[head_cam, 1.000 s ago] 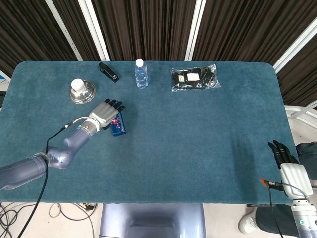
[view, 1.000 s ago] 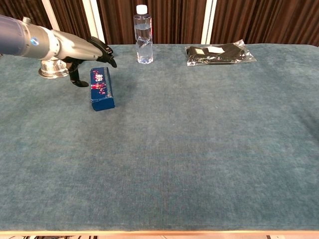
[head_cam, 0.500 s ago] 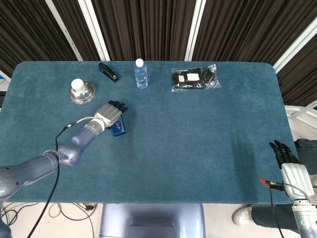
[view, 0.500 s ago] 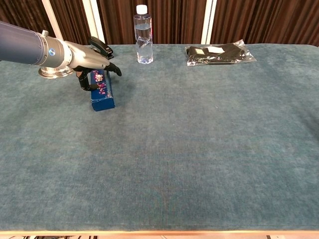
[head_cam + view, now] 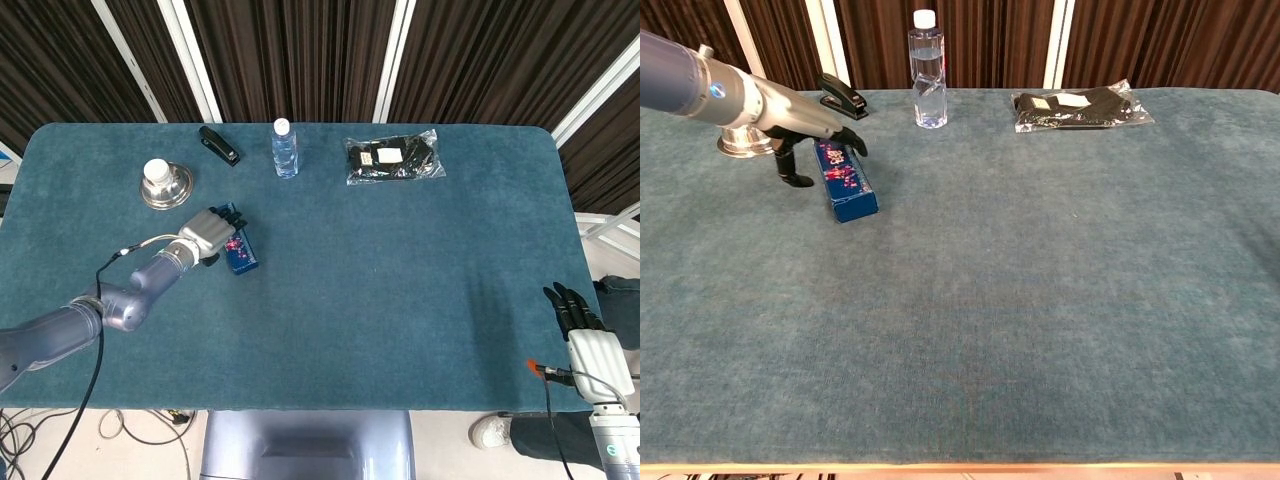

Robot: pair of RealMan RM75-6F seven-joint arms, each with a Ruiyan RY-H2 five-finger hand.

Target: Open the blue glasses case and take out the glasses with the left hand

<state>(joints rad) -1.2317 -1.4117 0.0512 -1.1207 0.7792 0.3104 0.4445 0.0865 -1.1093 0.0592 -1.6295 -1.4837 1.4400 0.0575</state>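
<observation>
The blue glasses case (image 5: 241,253) lies closed on the teal table, left of centre, and in the chest view the case (image 5: 847,184) is slightly skewed. My left hand (image 5: 205,232) is at its far left end. Seen from the chest, the left hand (image 5: 805,135) has its fingers (image 5: 852,140) draped over the case's far end and its thumb (image 5: 790,172) down on the cloth beside it. The hand does not hold the case. My right hand (image 5: 583,335) hangs off the table's right front corner, fingers straight, holding nothing.
A water bottle (image 5: 285,148) stands at the back centre, with a black stapler (image 5: 219,145) to its left. A metal dish with a white cap (image 5: 165,184) sits just behind my left hand. A plastic bag of black items (image 5: 393,157) lies at the back right.
My left hand has come down onto the case's far end and pulled back left. The case has turned a little, its near end swinging right. The right hand is still.
</observation>
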